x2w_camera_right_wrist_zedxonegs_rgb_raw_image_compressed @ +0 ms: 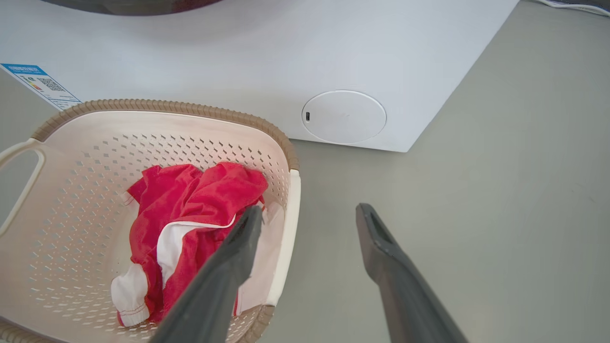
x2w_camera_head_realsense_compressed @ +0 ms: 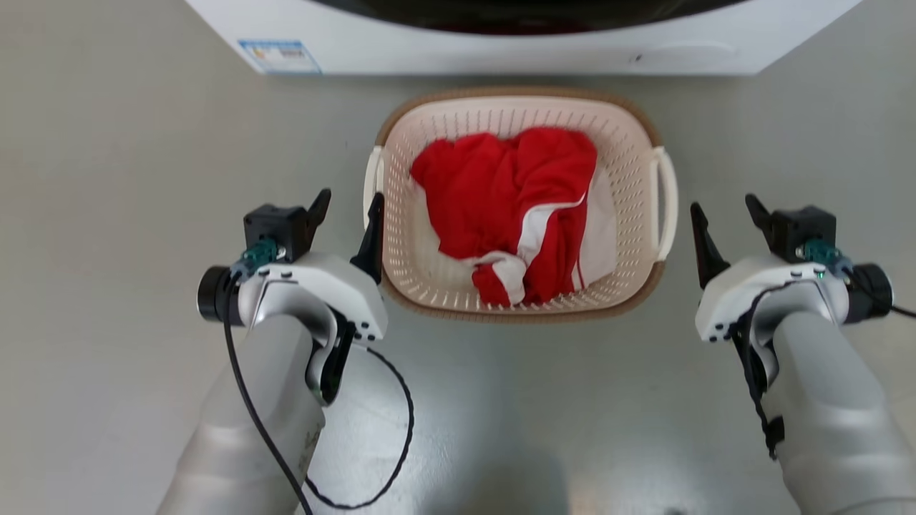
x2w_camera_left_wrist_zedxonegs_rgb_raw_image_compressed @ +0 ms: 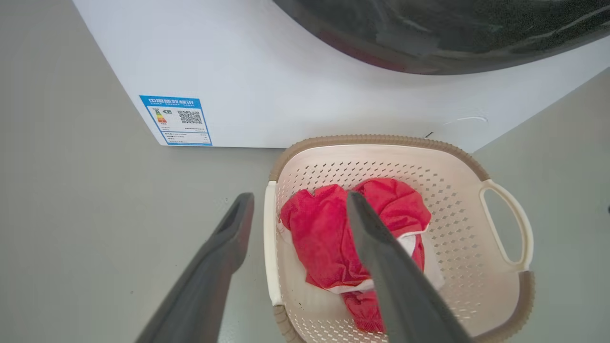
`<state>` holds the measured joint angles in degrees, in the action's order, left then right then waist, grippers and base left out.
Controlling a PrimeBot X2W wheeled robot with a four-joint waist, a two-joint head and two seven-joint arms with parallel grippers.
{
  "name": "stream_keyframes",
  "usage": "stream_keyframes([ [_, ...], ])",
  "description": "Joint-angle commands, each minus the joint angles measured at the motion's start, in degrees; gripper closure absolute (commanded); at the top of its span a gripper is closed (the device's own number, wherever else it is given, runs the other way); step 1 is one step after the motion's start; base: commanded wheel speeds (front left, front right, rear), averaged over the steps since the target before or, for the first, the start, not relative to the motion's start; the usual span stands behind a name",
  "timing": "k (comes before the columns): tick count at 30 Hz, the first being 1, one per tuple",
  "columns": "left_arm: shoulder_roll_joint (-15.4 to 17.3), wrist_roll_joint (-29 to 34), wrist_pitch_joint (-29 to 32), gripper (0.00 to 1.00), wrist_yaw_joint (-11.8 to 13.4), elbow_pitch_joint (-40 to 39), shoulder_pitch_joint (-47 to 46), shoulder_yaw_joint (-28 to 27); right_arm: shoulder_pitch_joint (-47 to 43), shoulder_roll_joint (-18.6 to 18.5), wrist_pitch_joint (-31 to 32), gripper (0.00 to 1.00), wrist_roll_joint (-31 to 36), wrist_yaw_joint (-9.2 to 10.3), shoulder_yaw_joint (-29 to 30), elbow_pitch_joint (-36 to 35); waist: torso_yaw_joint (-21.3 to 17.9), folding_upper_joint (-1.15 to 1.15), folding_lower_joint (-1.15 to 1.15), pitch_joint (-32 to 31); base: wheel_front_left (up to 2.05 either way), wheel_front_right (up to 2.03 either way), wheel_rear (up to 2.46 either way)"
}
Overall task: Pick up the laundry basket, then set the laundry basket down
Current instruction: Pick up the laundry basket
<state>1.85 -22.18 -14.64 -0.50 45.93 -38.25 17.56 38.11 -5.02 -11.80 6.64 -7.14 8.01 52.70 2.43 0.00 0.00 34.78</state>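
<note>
Here, laundry basket (x2w_camera_head_realsense_compressed: 501, 114) between left claw (x2w_camera_head_realsense_compressed: 351, 197), right claw (x2w_camera_head_realsense_compressed: 722, 203)

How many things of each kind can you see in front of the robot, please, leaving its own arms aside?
Washing machine: 1
Label sticker on the machine: 1
Laundry basket: 1
Heap of red-and-white clothing in the basket: 1
Total: 4
</note>
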Motion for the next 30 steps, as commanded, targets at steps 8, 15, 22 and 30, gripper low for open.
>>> stream_keyframes([
  [8, 1.0, -0.3, -0.4, 0.00, 0.8, 1.5, -5.3, -0.1, 6.0, 0.2, -1.7, 0.00, 2.6, -0.35, -1.0, 4.5, 1.0, 0.00, 0.00, 7.2, 0.00, 0.00, 0.00],
  [15, 1.0, 0.1, -0.4, 0.00, 1.0, 2.6, -6.9, 0.7, 8.4, 0.1, -2.5, 0.00, 3.7, -0.35, -0.8, 6.8, 0.8, 0.00, 0.00, 9.5, 0.00, 0.00, 0.00],
  [22, 1.0, 0.4, -0.4, 0.00, 1.1, 2.9, -8.0, 1.4, 10.1, 0.5, -3.0, 0.00, 4.3, -0.35, -0.5, 7.7, 0.6, 0.00, 0.00, 11.4, 0.00, 0.00, 0.00],
  [30, 1.0, 0.6, -0.4, 0.00, 1.3, 4.3, -10.3, 2.0, 12.3, 1.2, -3.1, 0.00, 4.9, -0.35, -0.5, 7.9, 0.4, 0.00, 0.00, 14.7, 0.00, 0.00, 0.00],
])
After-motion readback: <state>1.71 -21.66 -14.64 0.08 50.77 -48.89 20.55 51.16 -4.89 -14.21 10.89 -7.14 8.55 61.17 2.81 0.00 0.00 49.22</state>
